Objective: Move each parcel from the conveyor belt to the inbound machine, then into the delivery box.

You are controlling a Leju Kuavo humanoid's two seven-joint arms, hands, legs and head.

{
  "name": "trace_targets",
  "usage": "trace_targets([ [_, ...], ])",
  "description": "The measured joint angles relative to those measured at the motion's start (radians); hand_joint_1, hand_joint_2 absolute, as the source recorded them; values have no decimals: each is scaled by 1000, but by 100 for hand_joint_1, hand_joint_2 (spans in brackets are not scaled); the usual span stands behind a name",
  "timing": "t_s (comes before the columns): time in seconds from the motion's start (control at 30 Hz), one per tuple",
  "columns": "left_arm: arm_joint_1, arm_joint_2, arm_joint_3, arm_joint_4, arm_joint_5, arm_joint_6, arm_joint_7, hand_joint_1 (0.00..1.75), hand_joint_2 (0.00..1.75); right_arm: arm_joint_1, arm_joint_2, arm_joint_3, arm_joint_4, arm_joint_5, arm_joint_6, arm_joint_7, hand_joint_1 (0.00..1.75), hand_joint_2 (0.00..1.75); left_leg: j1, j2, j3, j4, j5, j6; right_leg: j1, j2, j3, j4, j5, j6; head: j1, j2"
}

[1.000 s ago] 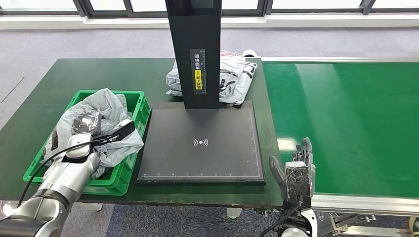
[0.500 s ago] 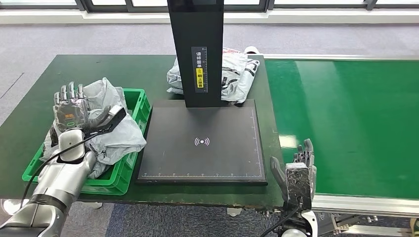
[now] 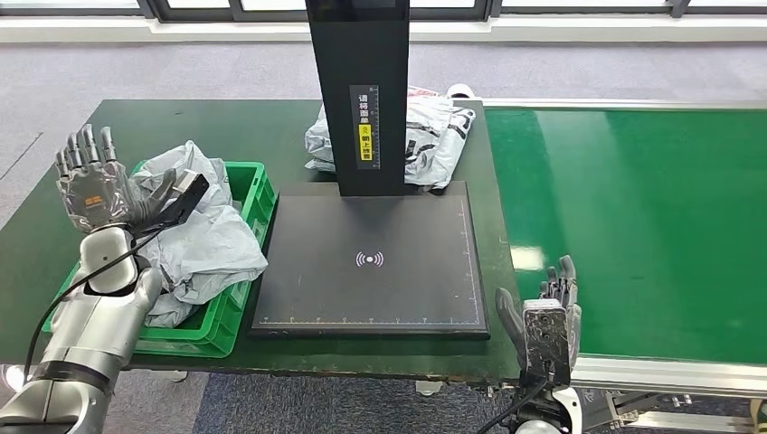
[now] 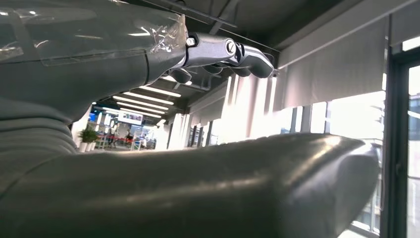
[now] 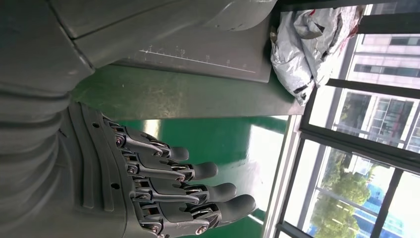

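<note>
A crumpled grey parcel (image 3: 201, 244) lies in the green delivery box (image 3: 242, 242) at the table's left. My left hand (image 3: 95, 185) is raised above the box's left side, palm forward, fingers spread, holding nothing; its fingers (image 4: 223, 52) stand apart in the left wrist view. A second grey parcel (image 3: 427, 136) lies behind the inbound machine's black post (image 3: 355, 90), also seen as the parcel (image 5: 309, 44) in the right wrist view. My right hand (image 3: 543, 316) hangs open at the near edge of the conveyor belt (image 3: 633, 217), fingers (image 5: 188, 193) straight and empty.
The inbound machine's black scan plate (image 3: 371, 262) lies between the box and the belt on the dark green table (image 3: 136, 127). The belt carries nothing in view. Grey carpet and a window wall run behind the table.
My left hand has lifted up and to the left from the grey parcel in the box, open with fingers spread. The right hand has stayed put.
</note>
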Motion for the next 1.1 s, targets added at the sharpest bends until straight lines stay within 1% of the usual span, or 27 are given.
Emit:
trace_targets([
  [0.13,12,13,3,-34,0,29,24,0,0,0,0,0,0,2,-10,0,0,175,0,0,0,0,0,0,0,0,0,0,0,0,0,0],
  [0.2,19,15,15,-56,1,68,-5,0,0,1,0,0,0,2,-17,-1,0,175,0,0,0,0,0,0,0,0,-1,0,0,0,0,0],
  [0.23,22,12,25,-70,7,102,-44,0,44,1,0,0,0,0,-22,-1,0,175,0,0,-1,0,0,0,0,0,-1,0,0,0,0,0],
  [0.27,24,5,37,-89,27,142,-105,0,87,3,0,0,0,-2,-28,-2,0,175,0,0,-1,0,0,0,0,0,-2,0,0,0,0,0],
  [0.33,29,-19,58,-134,134,193,-268,0,175,8,0,0,0,-10,-37,-3,0,175,-1,-2,-1,1,0,0,0,-1,-2,0,0,0,0,0],
  [0.37,39,-41,64,-168,243,191,-376,0,175,10,0,0,0,-14,-39,-4,0,175,-2,-2,-2,1,-1,1,-1,-1,-2,0,0,0,0,0],
  [0.4,58,-66,66,-207,390,179,-488,0,175,11,0,0,0,-19,-39,-7,0,175,-3,-2,-1,1,-1,2,-2,-1,-2,0,0,1,0,0],
  [0.47,116,-126,61,-296,732,149,-697,0,175,13,0,-6,0,-27,-35,-14,0,175,-4,0,-1,1,-2,3,-3,1,-2,0,0,1,0,0],
  [0.5,148,-154,51,-337,889,131,-761,0,175,14,0,-10,0,-28,-33,-18,0,175,-4,1,-1,1,-3,4,-3,2,-2,0,-1,2,0,0],
  [0.57,213,-209,22,-408,1138,63,-828,0,175,14,0,-17,0,-26,-30,-21,0,175,-5,1,-1,2,-4,6,-3,2,-2,-1,-2,4,0,0],
  [0.6,249,-236,6,-442,1242,20,-851,0,175,14,0,-18,0,-23,-29,-20,0,175,-6,1,-1,2,-5,7,-3,2,-2,-1,-2,5,0,0],
  [0.63,286,-263,-10,-474,1340,-26,-873,0,131,13,0,-18,0,-21,-27,-19,0,175,-6,1,-2,2,-5,7,-3,1,-2,-1,-3,5,0,0],
  [0.7,355,-316,-43,-528,1506,-113,-901,0,131,11,0,-21,0,-17,-23,-16,0,175,-6,1,-2,3,-6,9,-3,1,-1,-1,-4,7,0,0],
  [0.73,382,-338,-57,-547,1560,-146,-904,0,131,10,0,-23,0,-17,-21,-15,0,175,-6,0,-3,3,-7,9,-3,0,-1,-1,-4,8,0,0],
  [0.77,406,-358,-72,-562,1596,-173,-903,0,175,9,0,-27,0,-18,-20,-15,0,175,-6,0,-3,4,-7,10,-3,0,-1,-1,-4,8,0,0],
  [0.83,442,-391,-98,-577,1645,-222,-896,0,175,9,0,-34,0,-23,-17,-14,0,175,-6,0,-3,4,-7,10,-3,-1,-1,-1,-5,8,0,0],
  [0.93,477,-427,-132,-574,1693,-284,-886,0,175,9,0,-36,0,-29,-13,-14,0,175,-7,0,-4,4,-8,11,-4,-1,-1,-1,-5,9,0,0],
  [1.1,497,-463,-167,-557,1711,-315,-880,0,175,5,-1,-36,1,-39,-4,-15,0,175,-6,0,-4,4,-8,11,-3,-2,-1,-1,-5,9,0,0],
])
